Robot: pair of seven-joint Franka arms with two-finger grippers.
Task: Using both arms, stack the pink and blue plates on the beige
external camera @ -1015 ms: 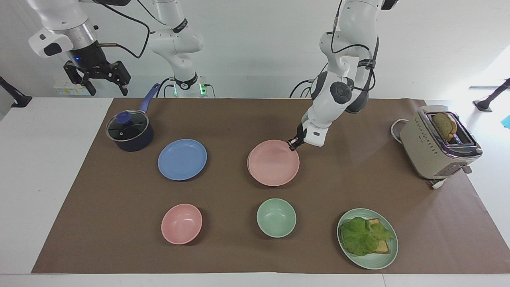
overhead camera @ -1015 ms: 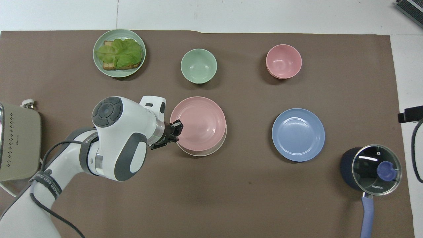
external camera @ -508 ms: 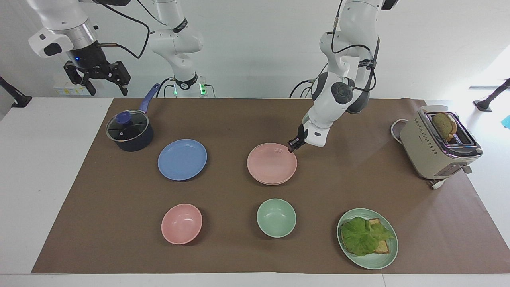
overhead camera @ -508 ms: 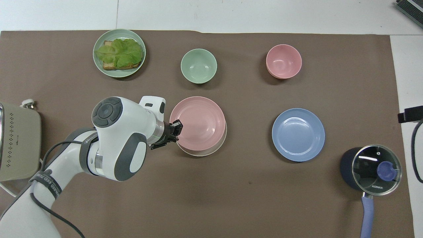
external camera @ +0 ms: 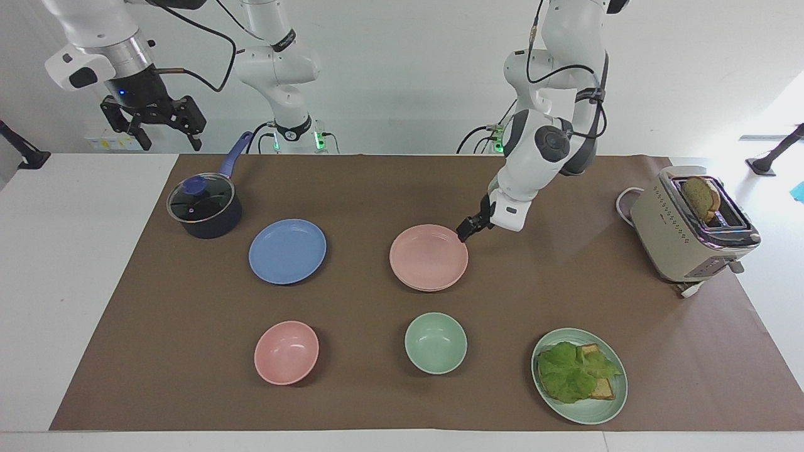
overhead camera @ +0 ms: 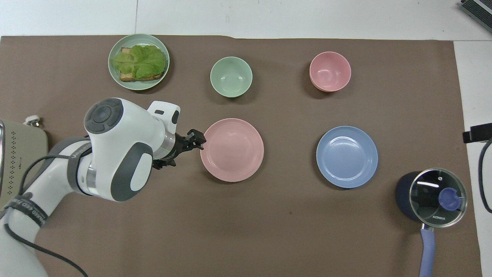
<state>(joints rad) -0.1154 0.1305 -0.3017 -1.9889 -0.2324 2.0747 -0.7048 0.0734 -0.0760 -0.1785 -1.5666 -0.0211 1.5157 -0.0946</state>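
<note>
Pink plate (external camera: 428,257) went from tilted and pinched at its rim to lying flat, so the drop is done: it now sits square on the beige plate (external camera: 433,288), which only peeks out as a thin pale edge on the side away from the robots. Meanwhile the left gripper (external camera: 465,230) has slid off the rim and now sits just beside the stack, low over the mat (external camera: 377,188) on the left arm's end. I read it as let go, nothing between the fingers, though from this angle the gap itself is hard to make out.

Makes sense it grabbed the plate by the edge. A shallow plate gives you nothing else to pinch, and coming in from the side lets the hand back straight out without nudging the stack.

Blue plate (external camera: 287,251) is untouched, flat on the mat well apart from the stack, toward the right arm's end and next to the lidded pot (external camera: 204,206). That's clearly the right arm's job. The right gripper (external camera: 152,119) hangs up high with its fingers spread, over the table edge near the pot, holding nothing, just waiting.

So I'd call it 1 of 2 plates stacked. Next up is probably the blue one, and the tricky bit will be landing it centred on the pink.

Pink bowl (external camera: 286,352), green bowl (external camera: 435,343), the sandwich plate (external camera: 612,405) and the toaster (external camera: 689,229) are all out of the way.
</note>
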